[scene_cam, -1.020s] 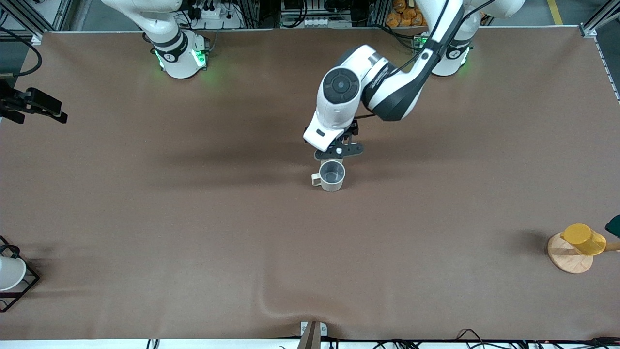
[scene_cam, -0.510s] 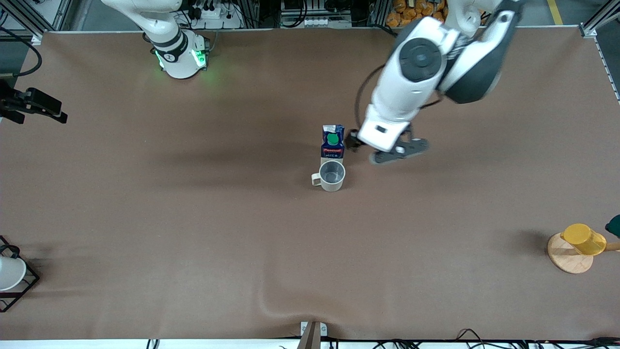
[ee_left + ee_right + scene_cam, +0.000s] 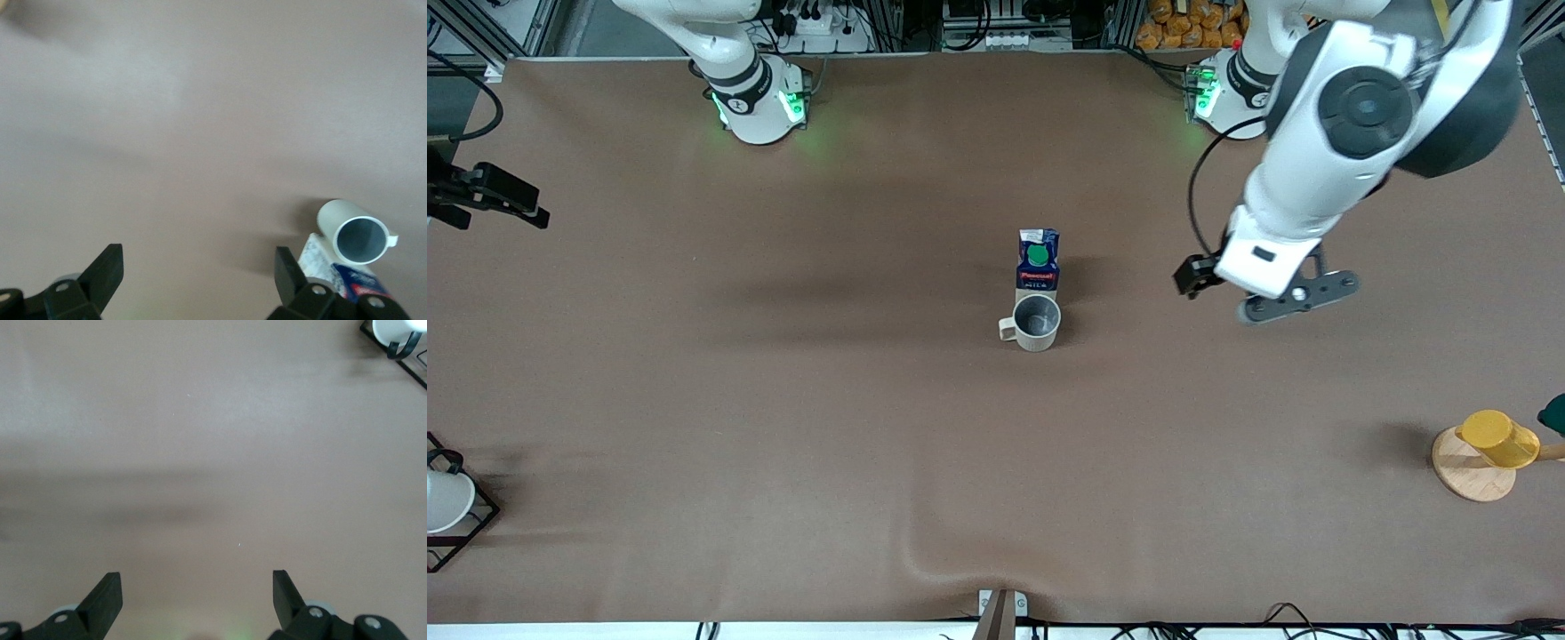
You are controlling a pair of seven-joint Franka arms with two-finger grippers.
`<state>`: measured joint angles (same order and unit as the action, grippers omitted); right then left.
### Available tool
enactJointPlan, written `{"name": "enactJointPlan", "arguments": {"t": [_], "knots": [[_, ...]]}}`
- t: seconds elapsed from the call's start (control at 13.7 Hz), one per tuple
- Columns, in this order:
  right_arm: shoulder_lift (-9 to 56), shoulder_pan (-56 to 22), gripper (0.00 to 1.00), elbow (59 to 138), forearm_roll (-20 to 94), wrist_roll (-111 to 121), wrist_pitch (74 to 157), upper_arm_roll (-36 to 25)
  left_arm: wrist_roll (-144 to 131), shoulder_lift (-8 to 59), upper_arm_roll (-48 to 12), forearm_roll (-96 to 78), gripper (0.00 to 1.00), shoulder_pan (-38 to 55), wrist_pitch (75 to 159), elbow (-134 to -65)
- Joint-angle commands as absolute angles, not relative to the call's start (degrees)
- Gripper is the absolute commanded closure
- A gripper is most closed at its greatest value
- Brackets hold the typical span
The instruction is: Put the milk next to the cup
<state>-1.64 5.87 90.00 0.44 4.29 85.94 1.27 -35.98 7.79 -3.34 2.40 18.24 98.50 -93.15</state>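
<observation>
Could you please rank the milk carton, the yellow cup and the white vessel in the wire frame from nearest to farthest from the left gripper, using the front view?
From the open left gripper, up over bare table:
1. Milk carton, mid-table, touching the mug.
2. Yellow cup, on a wooden disc at the left arm's end.
3. White vessel in the wire frame, at the right arm's end.

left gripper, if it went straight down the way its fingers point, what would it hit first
Most likely just the bare tablecloth. The left gripper hangs open over it; the milk and cup stand off to one side, outside the fingers' line.
</observation>
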Motion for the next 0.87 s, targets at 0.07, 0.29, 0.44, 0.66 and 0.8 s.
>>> {"name": "enactJointPlan", "arguments": {"t": [0.07,0.29,0.44,0.66,0.8], "knots": [[-1.93,5.62,0.0,90.44,0.18,4.92,87.45,1.05,-27.08,1.24,-3.95,3.17,0.0,12.06,92.21,-94.39],[-1.93,5.54,0.0,90.53,0.26,4.92,87.45,1.05,-19.81,-1.48,-4.22,2.55,0.0,10.03,89.31,-93.96],[-1.93,5.54,0.0,90.53,0.35,4.92,87.28,1.05,-13.56,-1.85,-3.87,1.59,0.0,8.62,87.37,-91.51],[-1.93,5.54,0.0,90.53,0.35,4.83,87.28,1.05,-3.63,-2.28,-3.43,-1.41,0.0,2.21,86.22,-90.36],[-1.93,5.45,0.0,90.53,0.35,4.83,87.19,1.05,-2.63,-2.2,-1.69,-1.32,0.0,1.58,85.52,-88.69]]}}
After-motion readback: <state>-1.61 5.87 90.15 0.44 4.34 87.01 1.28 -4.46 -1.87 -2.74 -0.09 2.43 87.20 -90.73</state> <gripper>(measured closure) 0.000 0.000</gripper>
